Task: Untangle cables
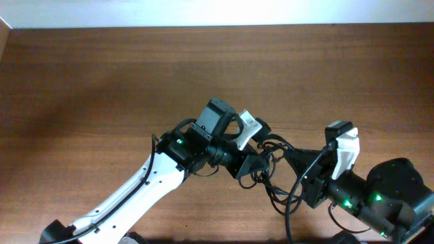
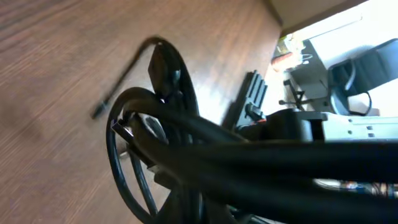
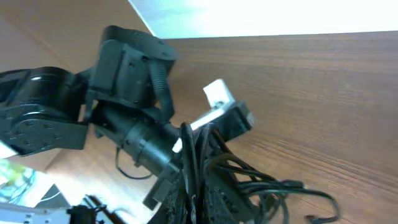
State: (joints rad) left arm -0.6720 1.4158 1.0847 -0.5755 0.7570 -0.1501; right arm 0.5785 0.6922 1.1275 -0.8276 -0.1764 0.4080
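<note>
The cables [image 1: 272, 179] are a tangled bundle of thin black cords held in the air above the wooden table [image 1: 102, 81], between my two grippers. My left gripper [image 1: 255, 165] reaches in from the left and is shut on the bundle. In the left wrist view the cords [image 2: 134, 124] run thick across the lens and hide the jaws, while loops hang over the wood and one loose end [image 2: 98, 114] sticks out in the air. My right gripper [image 1: 288, 157] comes from the right. In the right wrist view its jaws [image 3: 196, 199] are shut on several strands, with loose loops [image 3: 273, 183] trailing right.
The left arm's black wrist [image 3: 134, 81] sits directly in front of the right gripper, almost touching it. The table's far edge meets a white wall [image 1: 217, 12]. Clutter off the table edge [image 2: 292, 50] shows in the left wrist view.
</note>
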